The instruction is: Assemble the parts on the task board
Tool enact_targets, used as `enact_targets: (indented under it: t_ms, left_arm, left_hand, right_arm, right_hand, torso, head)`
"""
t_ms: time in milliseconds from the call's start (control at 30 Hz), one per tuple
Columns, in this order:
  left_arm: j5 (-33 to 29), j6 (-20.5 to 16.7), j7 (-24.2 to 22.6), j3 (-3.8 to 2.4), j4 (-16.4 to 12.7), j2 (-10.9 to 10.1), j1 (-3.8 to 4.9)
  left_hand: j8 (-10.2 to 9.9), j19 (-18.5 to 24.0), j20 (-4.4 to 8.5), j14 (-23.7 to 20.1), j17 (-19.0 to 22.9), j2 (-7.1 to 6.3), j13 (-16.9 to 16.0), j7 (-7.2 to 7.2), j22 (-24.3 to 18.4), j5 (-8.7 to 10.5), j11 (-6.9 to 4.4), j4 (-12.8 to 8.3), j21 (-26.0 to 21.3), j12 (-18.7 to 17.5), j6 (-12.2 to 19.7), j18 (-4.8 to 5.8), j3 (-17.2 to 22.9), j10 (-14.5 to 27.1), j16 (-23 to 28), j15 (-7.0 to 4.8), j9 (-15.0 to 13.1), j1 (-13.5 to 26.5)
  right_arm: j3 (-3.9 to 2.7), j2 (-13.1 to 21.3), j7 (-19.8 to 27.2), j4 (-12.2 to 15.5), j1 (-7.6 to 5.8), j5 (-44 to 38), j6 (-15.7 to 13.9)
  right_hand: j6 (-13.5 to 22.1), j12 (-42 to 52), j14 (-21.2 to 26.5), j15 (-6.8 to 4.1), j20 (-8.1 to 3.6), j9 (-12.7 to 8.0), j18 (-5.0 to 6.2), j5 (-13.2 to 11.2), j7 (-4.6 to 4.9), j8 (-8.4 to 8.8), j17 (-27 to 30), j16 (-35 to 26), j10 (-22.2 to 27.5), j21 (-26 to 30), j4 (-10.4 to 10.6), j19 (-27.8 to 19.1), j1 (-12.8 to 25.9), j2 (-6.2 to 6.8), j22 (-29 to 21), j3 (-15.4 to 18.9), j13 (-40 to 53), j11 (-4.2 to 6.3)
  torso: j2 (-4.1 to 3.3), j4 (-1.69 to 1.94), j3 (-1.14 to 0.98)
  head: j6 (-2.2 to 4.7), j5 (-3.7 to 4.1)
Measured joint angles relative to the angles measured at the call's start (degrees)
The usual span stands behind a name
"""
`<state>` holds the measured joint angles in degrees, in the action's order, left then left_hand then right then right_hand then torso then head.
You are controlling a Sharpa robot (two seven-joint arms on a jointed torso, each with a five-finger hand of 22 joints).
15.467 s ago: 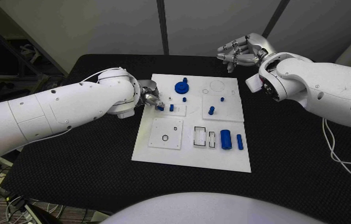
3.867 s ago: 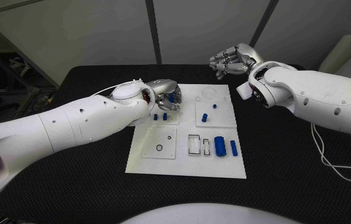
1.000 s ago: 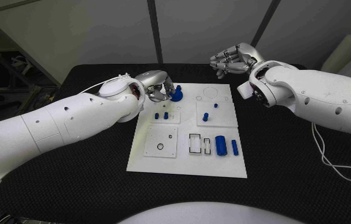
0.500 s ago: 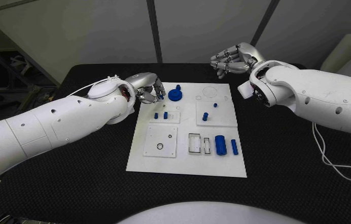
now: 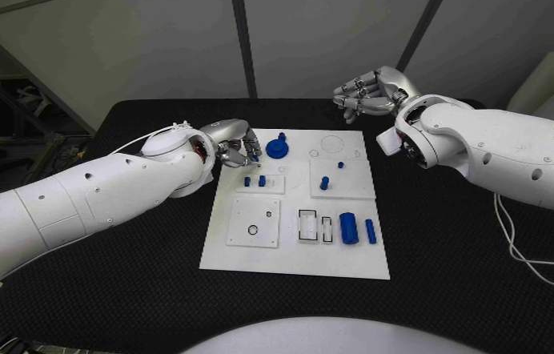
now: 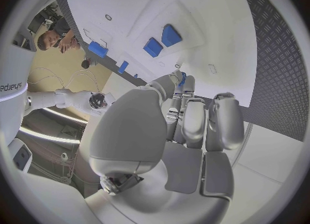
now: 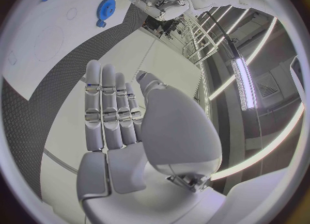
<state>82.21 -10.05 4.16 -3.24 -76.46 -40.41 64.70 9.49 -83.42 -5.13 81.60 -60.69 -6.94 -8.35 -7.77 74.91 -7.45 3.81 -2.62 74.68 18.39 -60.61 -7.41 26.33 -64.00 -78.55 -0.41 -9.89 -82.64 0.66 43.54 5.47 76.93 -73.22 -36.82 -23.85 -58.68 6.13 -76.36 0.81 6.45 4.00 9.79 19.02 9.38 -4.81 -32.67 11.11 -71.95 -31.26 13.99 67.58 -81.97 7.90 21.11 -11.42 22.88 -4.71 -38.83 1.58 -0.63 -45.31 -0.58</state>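
Observation:
The white task board lies mid-table. A blue gear stands near its far left corner. Two small blue pegs stand in a plate closer in, and two more pegs are on the right plate. Two blue cylinders lie near the front right. My left hand hovers at the board's left edge beside the gear, fingers curled in with a small blue piece in them. A sliver of blue shows just past its fingertips. My right hand is raised beyond the far edge, fingers straight and empty.
A plate with a black ring and two rectangular slots sit in the board's front half. A round outline marks the far right corner. Black matting surrounds the board on all sides.
My left hand has drawn back leftward off the gear to the board's left edge. The gear stays where it was. The right hand has not moved.

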Motion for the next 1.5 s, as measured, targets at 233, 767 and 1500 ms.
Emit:
enact_targets:
  t_ms: [233, 767, 1500]
  left_arm:
    - [-0.26, 0.55, 0.01, 0.00, 0.32, 0.55, -0.19]
    - [-0.49, 1.23, 0.23, 0.00, 1.03, 1.05, -0.48]
    - [-0.59, 1.59, 0.33, -0.07, 1.31, 1.43, -0.63]
  left_hand:
    - [0.00, 0.00, 0.00, 0.00, 0.00, -0.23, -0.01, 0.00, 0.00, 0.00, -0.02, 0.00, 0.00, -0.22, 0.00, 0.00, 0.00, -0.03, 0.00, 0.00, 0.00, 0.23]
    - [0.00, 0.00, 0.00, 0.00, 0.08, -0.23, -0.01, 0.00, 0.00, 0.00, 0.18, -0.15, 0.00, -0.22, 0.01, 0.00, 0.15, -0.22, 0.00, 0.00, 0.02, 0.23]
    - [-0.05, 0.00, 0.00, 0.00, 0.15, -0.23, -0.21, 0.10, 0.00, 0.00, -0.03, -0.15, 0.23, -0.47, -0.51, 0.00, 0.15, -0.85, 0.00, 0.00, 0.05, 0.23]
  right_arm:
    - [0.00, -0.09, 0.02, 0.00, 0.01, 0.00, 0.00]
    - [0.00, -0.06, 0.02, 0.00, 0.01, 0.00, 0.01]
    - [0.00, -0.16, 0.09, 0.00, 0.01, -0.04, 0.01]
  right_hand:
    - [0.00, 0.00, 0.00, 0.00, 0.00, 0.00, 0.00, 0.00, 0.00, 0.00, 0.00, 0.00, 0.00, 0.00, 0.00, 0.00, 0.00, 0.00, 0.00, 0.00, 0.00, 0.00]
    - [0.00, 0.00, 0.00, 0.00, 0.00, 0.00, 0.00, 0.24, 0.00, 0.00, 0.12, -0.20, 0.00, 0.28, 0.18, 0.00, 0.00, 0.00, -0.15, -0.18, -0.31, 0.00]
    - [0.00, 0.00, 0.00, 0.00, 0.00, 0.00, 0.00, 0.24, 0.00, 0.00, 0.11, -0.20, 0.00, 0.28, 0.02, 0.00, 0.00, 0.00, -0.19, -0.32, -0.40, 0.00]
  torso:
    - [0.01, 0.00, 0.00]
    - [0.03, 0.03, 0.02]
    - [0.05, 0.04, 0.01]
  head:
    - [-0.09, 0.05]
    - [-0.29, 0.15]
    - [-0.48, 0.24]
